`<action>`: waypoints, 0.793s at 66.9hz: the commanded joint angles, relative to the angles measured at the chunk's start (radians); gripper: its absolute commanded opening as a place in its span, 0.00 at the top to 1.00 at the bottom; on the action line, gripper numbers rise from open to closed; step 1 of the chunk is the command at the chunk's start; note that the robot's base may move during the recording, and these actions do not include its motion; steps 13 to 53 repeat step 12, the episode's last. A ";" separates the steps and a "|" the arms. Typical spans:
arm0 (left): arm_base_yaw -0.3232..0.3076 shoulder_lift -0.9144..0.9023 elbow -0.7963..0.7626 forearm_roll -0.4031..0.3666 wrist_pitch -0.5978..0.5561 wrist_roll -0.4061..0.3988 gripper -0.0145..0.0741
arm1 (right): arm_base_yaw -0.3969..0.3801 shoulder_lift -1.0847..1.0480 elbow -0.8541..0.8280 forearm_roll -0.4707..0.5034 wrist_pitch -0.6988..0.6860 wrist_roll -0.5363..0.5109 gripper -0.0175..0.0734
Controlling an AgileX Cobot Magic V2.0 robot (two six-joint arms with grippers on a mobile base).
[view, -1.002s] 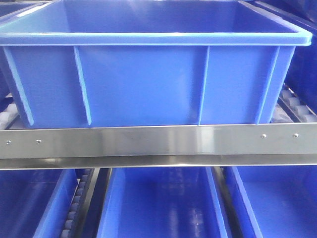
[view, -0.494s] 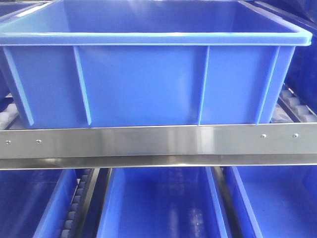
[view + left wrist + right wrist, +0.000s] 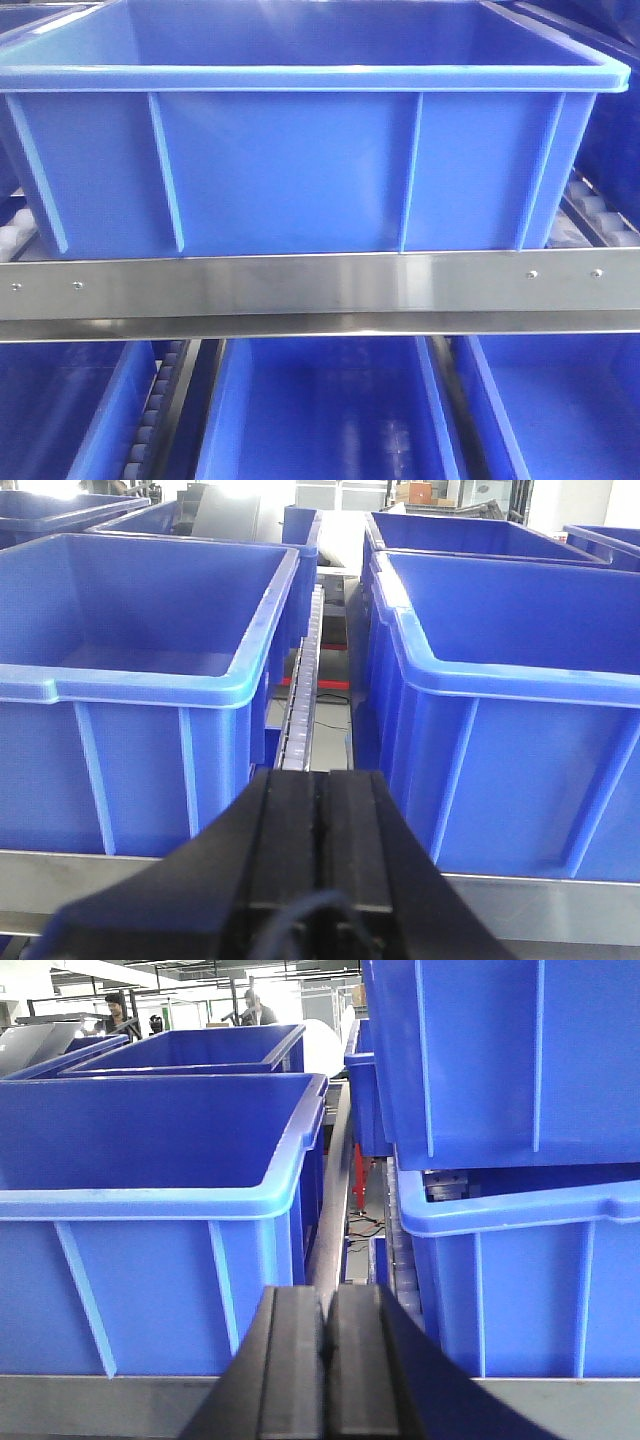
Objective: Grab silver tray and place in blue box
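The blue box [image 3: 290, 170] fills the front view, standing on a rack with its ribbed near wall facing me and its inside showing nothing. The silver tray is out of view in every frame. My left gripper [image 3: 320, 776] is shut with nothing in it and sits low in front of the gap between two blue crates [image 3: 140, 680] [image 3: 510, 710]. My right gripper [image 3: 327, 1296] is shut too, holding nothing, and faces the gap beside another blue crate [image 3: 160, 1190]. Neither gripper shows in the front view.
A flat steel crossbar with screws [image 3: 320, 285] runs across just below the box. More blue crates [image 3: 320, 410] sit on the level beneath. A roller track [image 3: 300, 700] lies between the crates. Stacked crates [image 3: 510, 1060] rise at the right, and people [image 3: 113, 1010] stand far behind.
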 commanded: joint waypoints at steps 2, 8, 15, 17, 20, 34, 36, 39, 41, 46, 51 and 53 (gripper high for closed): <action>-0.007 -0.016 0.020 -0.006 -0.078 0.001 0.94 | -0.007 -0.020 -0.018 0.001 -0.086 -0.002 0.75; -0.007 -0.016 0.020 -0.006 -0.078 0.001 0.94 | -0.007 -0.020 -0.018 0.001 -0.086 -0.002 0.75; -0.007 -0.016 0.020 -0.006 -0.078 0.001 0.94 | -0.007 -0.020 -0.018 0.001 -0.086 -0.002 0.75; -0.007 -0.016 0.020 -0.006 -0.078 0.001 0.94 | -0.007 -0.020 -0.018 0.001 -0.086 -0.002 0.75; -0.007 -0.016 0.020 -0.006 -0.078 0.001 0.94 | -0.007 -0.020 -0.018 0.001 -0.086 -0.002 0.75; -0.007 -0.016 0.020 -0.006 -0.078 0.001 0.94 | -0.007 -0.020 -0.018 0.001 -0.086 -0.002 0.75; -0.007 -0.016 0.020 -0.006 -0.078 0.001 0.94 | -0.007 -0.020 -0.018 0.001 -0.086 -0.002 0.75; -0.007 -0.016 0.020 -0.006 -0.078 0.001 0.94 | -0.007 -0.020 -0.018 0.001 -0.086 -0.002 0.75; -0.007 -0.016 0.020 -0.006 -0.078 0.001 0.94 | -0.007 -0.020 -0.018 0.001 -0.086 -0.002 0.75; -0.007 -0.016 0.020 -0.006 -0.078 0.001 0.94 | -0.007 -0.020 -0.018 0.001 -0.086 -0.002 0.75; -0.007 -0.016 0.020 -0.006 -0.078 0.001 0.94 | -0.007 -0.020 -0.018 0.001 -0.086 -0.002 0.75; -0.007 -0.016 0.020 -0.006 -0.078 0.001 0.94 | -0.007 -0.020 -0.018 0.001 -0.086 -0.002 0.75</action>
